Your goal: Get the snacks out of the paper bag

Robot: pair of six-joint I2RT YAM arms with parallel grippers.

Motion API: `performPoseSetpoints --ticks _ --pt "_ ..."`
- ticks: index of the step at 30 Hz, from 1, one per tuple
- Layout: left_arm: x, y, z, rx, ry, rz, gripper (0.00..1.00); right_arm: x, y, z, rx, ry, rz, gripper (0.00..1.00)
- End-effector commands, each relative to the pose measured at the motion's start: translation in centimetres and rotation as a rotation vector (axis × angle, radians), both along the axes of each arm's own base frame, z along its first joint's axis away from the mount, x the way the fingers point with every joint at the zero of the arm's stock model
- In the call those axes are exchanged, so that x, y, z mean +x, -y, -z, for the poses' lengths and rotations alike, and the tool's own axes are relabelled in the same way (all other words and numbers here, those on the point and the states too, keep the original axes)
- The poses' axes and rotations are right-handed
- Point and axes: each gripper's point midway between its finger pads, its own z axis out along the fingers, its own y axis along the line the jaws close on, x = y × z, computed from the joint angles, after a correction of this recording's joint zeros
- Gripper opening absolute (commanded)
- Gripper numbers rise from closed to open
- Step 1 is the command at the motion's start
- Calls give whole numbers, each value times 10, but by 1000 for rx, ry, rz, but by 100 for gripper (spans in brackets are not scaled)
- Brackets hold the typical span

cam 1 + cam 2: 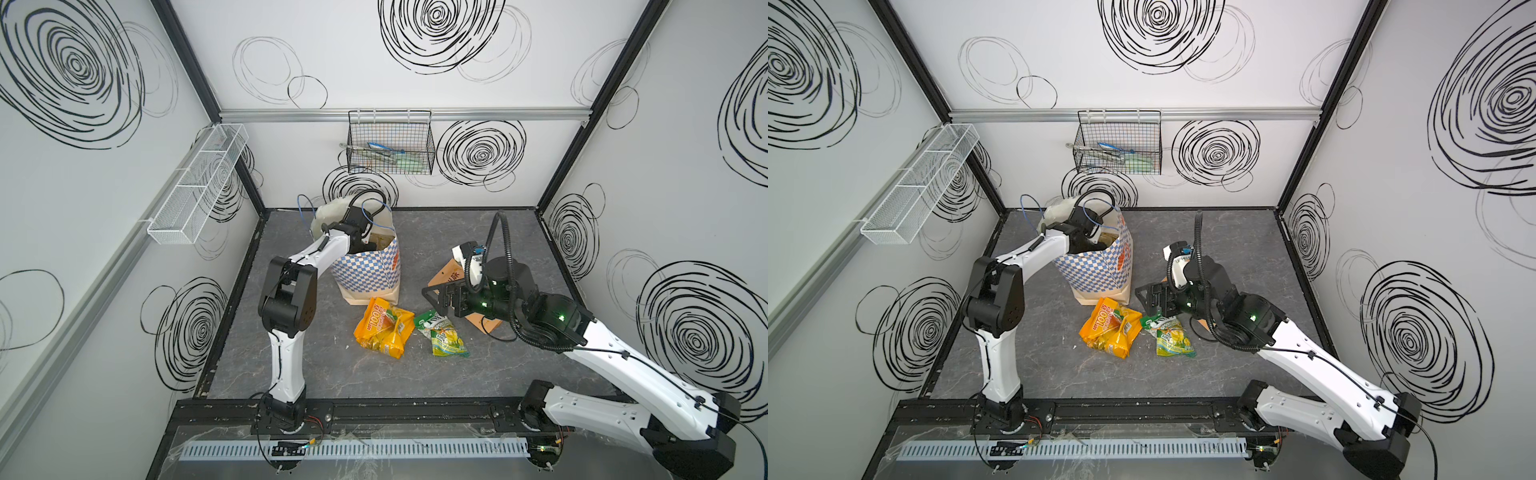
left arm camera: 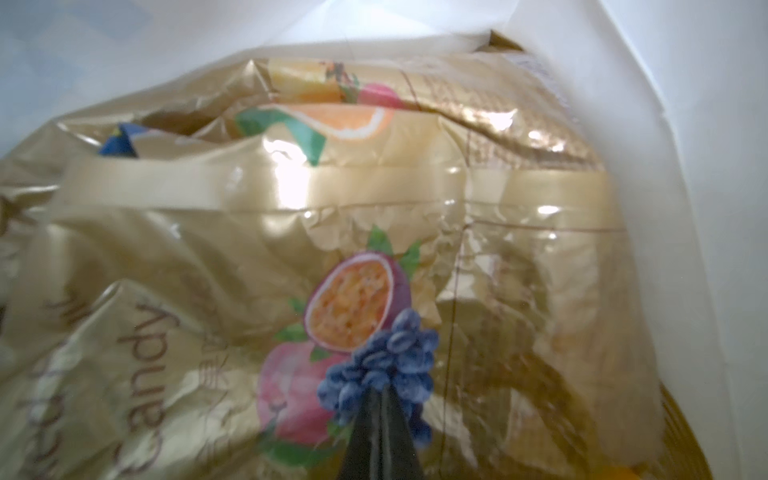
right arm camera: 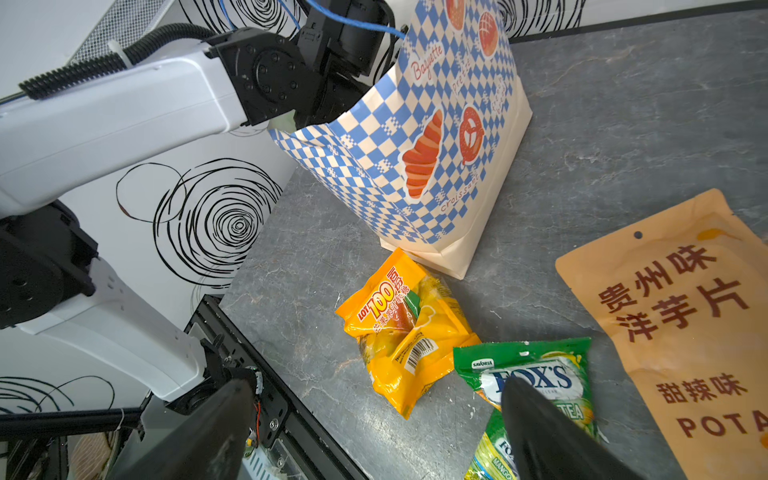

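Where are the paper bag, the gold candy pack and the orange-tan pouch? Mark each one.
paper bag [image 3: 374, 166]: right wrist view, checkered side wall.
gold candy pack [image 2: 332, 232]: left wrist view, crinkled front face.
orange-tan pouch [image 3: 681, 316]: right wrist view, printed front.

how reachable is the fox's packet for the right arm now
Likely yes: the right fingers stand open close by the Fox's packet, which lies on the table with nothing over it.

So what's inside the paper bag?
The paper bag holds a gold foil candy pack with fruit pictures; the shut left pincer touches it. Anything underneath is covered.
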Motion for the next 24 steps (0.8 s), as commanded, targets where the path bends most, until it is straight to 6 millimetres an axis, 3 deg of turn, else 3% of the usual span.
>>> performPoseSetpoints --ticks 1,24 --pt "-3 1 -31 -38 45 -9 0 0 8 -13 -4 38 23 97" --pt "8 -36 -213 -82 404 -117 0 -2 13 -17 14 64 30 97"
